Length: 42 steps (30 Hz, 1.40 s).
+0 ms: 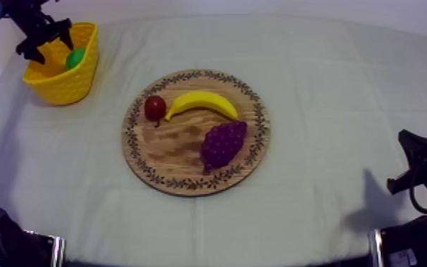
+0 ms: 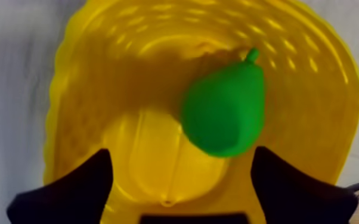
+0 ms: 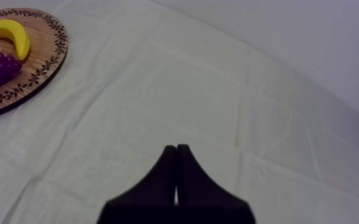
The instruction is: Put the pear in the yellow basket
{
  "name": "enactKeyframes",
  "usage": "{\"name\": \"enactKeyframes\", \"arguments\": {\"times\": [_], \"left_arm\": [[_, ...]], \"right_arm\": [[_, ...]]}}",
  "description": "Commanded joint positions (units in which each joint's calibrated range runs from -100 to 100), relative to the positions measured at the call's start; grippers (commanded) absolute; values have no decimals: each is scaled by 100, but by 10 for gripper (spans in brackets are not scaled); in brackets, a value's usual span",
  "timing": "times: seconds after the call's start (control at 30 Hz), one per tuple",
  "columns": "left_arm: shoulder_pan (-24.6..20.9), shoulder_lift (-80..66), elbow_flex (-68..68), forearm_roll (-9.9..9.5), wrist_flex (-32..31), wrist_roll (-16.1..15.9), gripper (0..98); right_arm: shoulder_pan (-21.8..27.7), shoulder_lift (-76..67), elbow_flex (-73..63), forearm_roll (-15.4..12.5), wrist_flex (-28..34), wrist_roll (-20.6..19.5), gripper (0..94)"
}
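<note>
**Catalogue entry: pear lodged in basket; placing step at its close**

Item 1, pear [image 2: 225, 110]: green, smooth and slightly glossy; plump at the base, narrowing to a short stem; you would have found it inside the yellow basket [image 2: 86, 89], resting against the inner wall, no longer on the wooden board [image 1: 252, 153].

Item 2, left gripper [image 2: 182, 152]: hung over the basket's mouth at the far left of the table; its two black fingers stood wide apart, clamped on nothing; the pear lay beyond them and, as far as you could tell, touched neither.

Item 3, right gripper [image 3: 176, 149]: low at its own side, over the grey-white cloth [image 3: 229, 89]; fingers pressed together in a narrow wedge, holding nothing.

Item 4, basket: moulded yellow plastic; walls textured with small dimples; flaring rim; smooth floor.

Item 5, board: round, with visible wood grain and a dark leaf pattern round the rim; it carried a banana [image 1: 202, 101], curved and matt yellow; a bunch of grapes [image 1: 223, 142], purple and knobbly; and a small red fruit [image 1: 154, 107], round, touching the banana's end.

Step in hand, by my judgement: the release into the basket; the task looked all but complete.

Next move, for your attention: the left gripper needed to rise straight up with its fingers apart, clear of the rim; a sideways drag could have caught the wall and tipped so light a basket; the right arm had no part to play.
</note>
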Motion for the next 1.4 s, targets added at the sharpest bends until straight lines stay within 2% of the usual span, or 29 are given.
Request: {"name": "enactKeyframes", "arguments": {"times": [0.0, 0.27, 0.7, 1.37], "left_arm": [[-5, -13, 29, 9, -36, -14, 888], [12, -91, 246, 120, -264, -136, 942], [55, -710, 822, 211, -428, -160, 949], [105, -3228, 2346, 166, -240, -88, 753]], "right_arm": [[-2, -3, -2, -2, -1, 0, 2], [-3, -3, -2, -2, -1, 0, 2], [-3, -3, -2, -2, -1, 1, 2], [-3, -3, -2, -2, -1, 0, 2]]}}
